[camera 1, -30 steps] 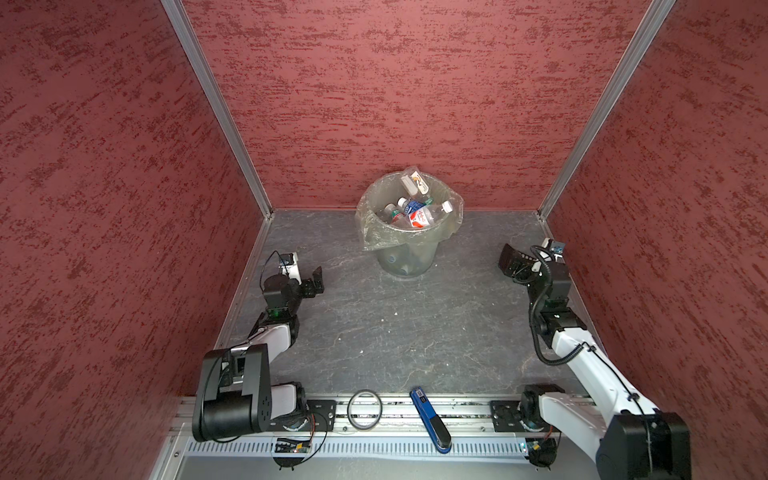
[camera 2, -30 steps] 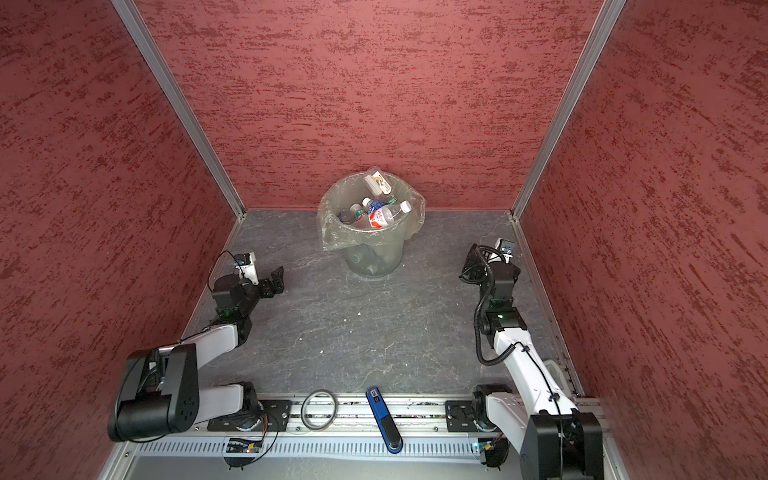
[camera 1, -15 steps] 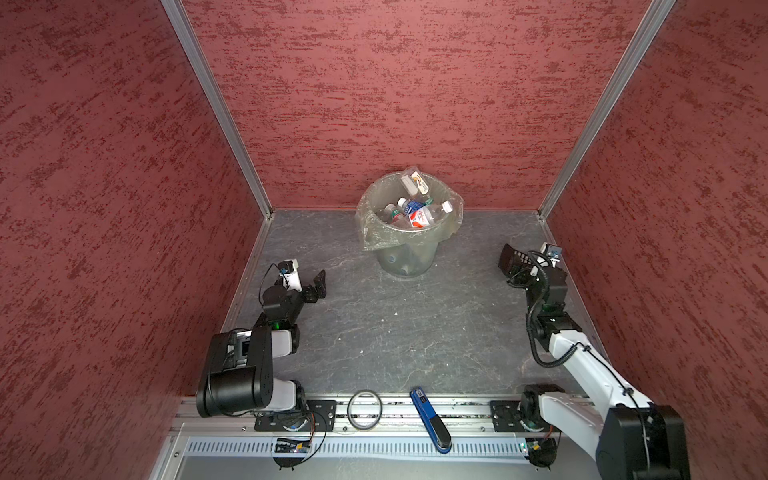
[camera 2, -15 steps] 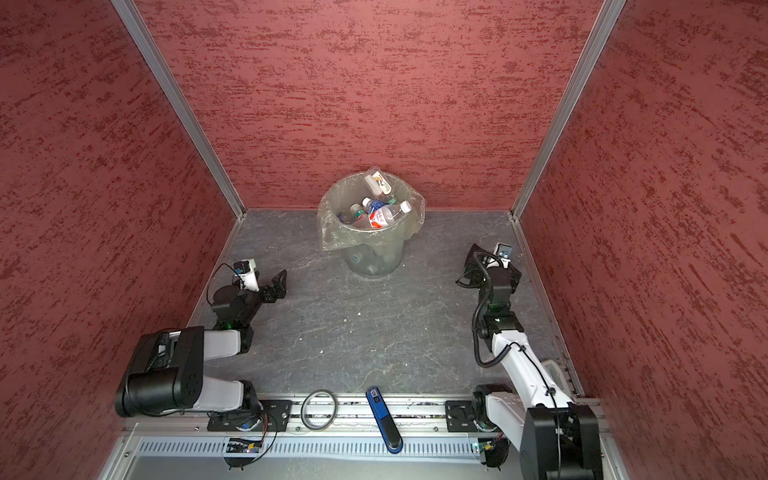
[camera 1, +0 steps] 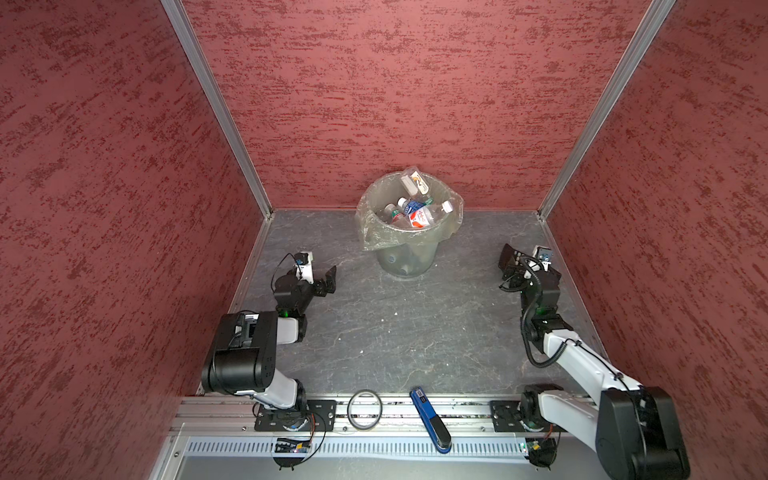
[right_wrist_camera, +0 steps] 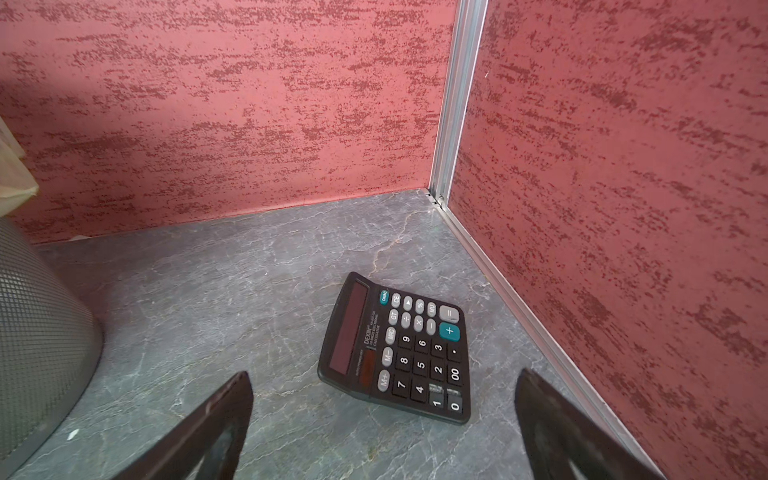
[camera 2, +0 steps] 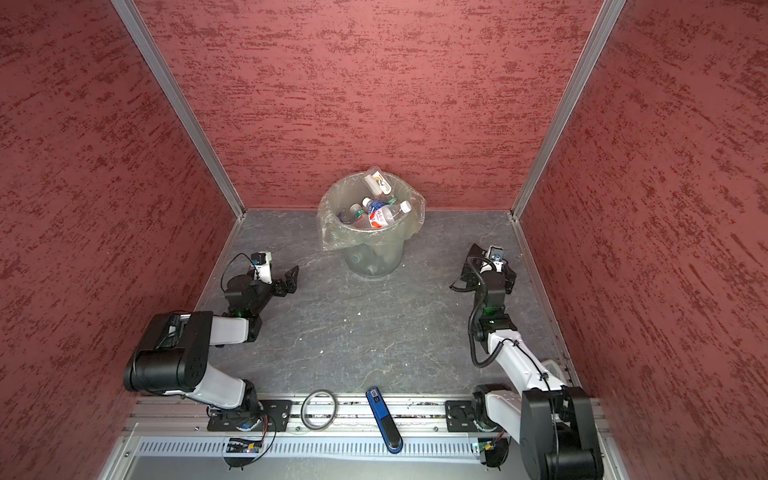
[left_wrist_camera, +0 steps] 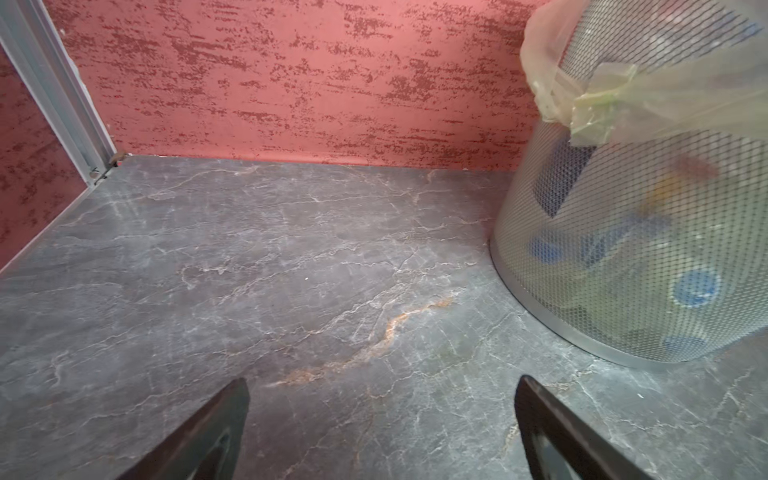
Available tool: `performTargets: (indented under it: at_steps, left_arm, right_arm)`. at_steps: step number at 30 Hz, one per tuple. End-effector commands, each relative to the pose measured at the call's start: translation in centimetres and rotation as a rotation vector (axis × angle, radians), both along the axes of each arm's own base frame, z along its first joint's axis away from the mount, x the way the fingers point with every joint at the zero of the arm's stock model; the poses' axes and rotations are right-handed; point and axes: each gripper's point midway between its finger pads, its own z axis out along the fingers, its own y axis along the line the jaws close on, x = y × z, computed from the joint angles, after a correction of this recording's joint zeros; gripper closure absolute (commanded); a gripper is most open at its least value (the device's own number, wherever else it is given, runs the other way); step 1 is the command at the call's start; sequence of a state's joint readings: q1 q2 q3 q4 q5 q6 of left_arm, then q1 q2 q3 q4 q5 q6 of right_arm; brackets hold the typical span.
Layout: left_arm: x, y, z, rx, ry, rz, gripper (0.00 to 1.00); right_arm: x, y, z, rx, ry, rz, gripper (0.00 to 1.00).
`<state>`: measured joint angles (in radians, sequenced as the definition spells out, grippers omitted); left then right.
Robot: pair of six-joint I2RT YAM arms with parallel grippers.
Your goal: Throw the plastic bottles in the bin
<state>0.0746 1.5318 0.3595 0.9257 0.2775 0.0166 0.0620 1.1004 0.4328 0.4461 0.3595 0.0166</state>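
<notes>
The bin (camera 1: 406, 258) (camera 2: 376, 259) stands at the back middle of the floor, lined with a crinkly bag. Several plastic bottles (camera 1: 419, 216) (camera 2: 384, 216) lie inside it; I see no bottle on the floor. My left gripper (camera 1: 328, 280) (camera 2: 291, 279) hovers low, left of the bin and apart from it. In the left wrist view it (left_wrist_camera: 382, 384) is open over bare floor, with the bin's mesh wall (left_wrist_camera: 623, 249) alongside. My right gripper (camera 1: 519, 274) (camera 2: 484, 274) is low at the right of the bin, open and empty (right_wrist_camera: 382, 378).
A black calculator (right_wrist_camera: 399, 349) (camera 1: 506, 252) lies on the floor just ahead of my right gripper, near the right wall. A blue-and-black stapler (camera 1: 430, 419) and a metal ring (camera 1: 365, 409) rest on the front rail. Red walls close in three sides.
My left arm has folded back, its elbow rising toward the base, and its gripper has shifted slightly right. The right arm has barely moved. Both grippers stayed open.
</notes>
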Motion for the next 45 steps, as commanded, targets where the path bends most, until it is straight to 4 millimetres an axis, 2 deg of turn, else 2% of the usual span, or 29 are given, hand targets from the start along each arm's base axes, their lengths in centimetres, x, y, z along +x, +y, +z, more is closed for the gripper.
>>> performTargets:
  at_steps: [1,4,5,6,8,11,16,19,21,26,29,33,37,42,45]
  left_arm:
    - [0.2,0.3,-0.1,0.021,0.006,0.012,0.01]
    - [0.2,0.4,-0.1,0.02,0.006,0.014,0.01]
    - [0.3,0.6,-0.1,0.021,0.01,0.034,0.01]
    - [0.6,1.8,-0.3,0.019,0.022,0.109,0.01]
    - [0.5,2.3,-0.2,0.012,0.018,0.134,0.01]
    - [0.5,2.2,-0.2,0.011,0.021,0.134,0.01]
    - [0.3,0.6,-0.1,0.023,0.008,0.038,0.01]
    - [0.2,0.2,0.0,0.021,-0.001,0.005,0.01]
    - [0.1,0.2,-0.1,0.02,0.002,0.003,0.01]
    - [0.1,0.2,-0.1,0.019,0.003,0.005,0.0]
    - [0.4,1.0,-0.1,0.01,0.012,0.047,0.0]
    - [0.5,1.7,-0.2,0.004,0.017,0.092,0.01]
    - [0.5,1.7,-0.2,0.004,0.019,0.093,0.01]
    - [0.6,1.4,-0.3,0.027,0.023,0.099,0.01]
    - [0.6,1.4,-0.3,0.028,0.023,0.098,0.01]
  right_arm:
    - [0.3,-0.4,0.8,-0.045,-0.041,-0.022,0.01]
    - [0.5,-0.5,0.3,-0.069,-0.031,-0.029,0.01]
    - [0.5,-0.5,0.1,-0.074,-0.025,-0.027,0.01]
    - [0.7,-0.5,-0.2,-0.074,-0.018,-0.026,0.01]
    - [0.7,-0.3,-0.6,-0.072,-0.016,-0.014,0.01]
    - [0.8,0.0,-0.8,-0.068,-0.036,0.006,0.01]
    - [1.6,0.6,-1.7,-0.08,-0.03,0.043,0.01]
    - [2.2,1.7,-2.2,-0.084,-0.035,0.104,0.01]
    - [2.7,2.6,-2.6,-0.072,-0.046,0.16,0.01]
    - [3.4,3.4,-3.6,-0.051,-0.068,0.209,0.01]
    - [3.8,3.9,-3.9,-0.05,-0.054,0.24,0.01]
    - [3.3,2.6,-3.9,-0.005,-0.084,0.21,0.02]
    - [3.1,1.3,-5.0,0.024,-0.089,0.155,0.02]
    - [3.0,0.8,-5.1,0.037,-0.092,0.13,0.01]
    - [2.8,-0.3,-5.4,0.067,-0.103,0.086,0.01]
